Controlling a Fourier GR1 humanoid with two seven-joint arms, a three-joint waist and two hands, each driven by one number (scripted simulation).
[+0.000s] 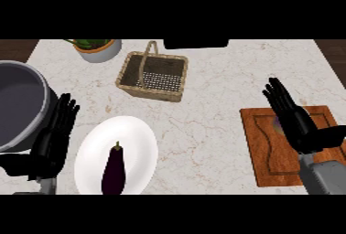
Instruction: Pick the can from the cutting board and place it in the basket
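The pale marbled tabletop (209, 123) fills the view. At its left edge sits a large grey pot (17, 107), partly cut off by the frame. Below and to its right lies a white plate (138, 137) carrying a dark purple eggplant (113, 170), stem pointing away from the robot. On the right side rests a brown wooden cutting board (260, 151) with a grooved border. A woven basket (154, 77) with an upright handle stands near the far middle, well apart from the board. At the far left a white planter (101, 51) holds green leaves.

The left robot hand (52, 141) shows beside the pot, fingers straight and pointing away, holding nothing. The right robot hand (297, 123) lies over the cutting board, fingers straight and extended, gripping nothing. Just beside its fingers a small purplish patch, apparently the can (276, 122), peeks out on the board, mostly hidden under the hand.
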